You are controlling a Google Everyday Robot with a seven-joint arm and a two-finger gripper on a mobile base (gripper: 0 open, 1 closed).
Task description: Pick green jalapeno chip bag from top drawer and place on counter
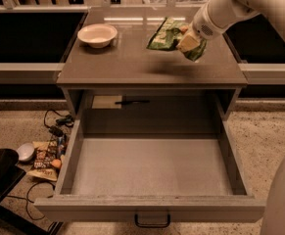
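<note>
The green jalapeno chip bag (165,35) hangs tilted in the air just above the right half of the counter (132,62), casting a shadow on it. My gripper (187,40) comes in from the upper right on a white arm and is opening at the bag's right end. The top drawer (152,168) stands pulled fully open below the counter, its flat grey floor bare, with the dark metal handle (152,223) on its front panel at the bottom.
A pale shallow bowl (97,35) sits on the counter's left rear. Pale ledges (22,72) run off either side of the counter. Dark snack packets, cables and a small round object (44,155) lie on the floor left of the drawer. My white base (281,199) fills the bottom right.
</note>
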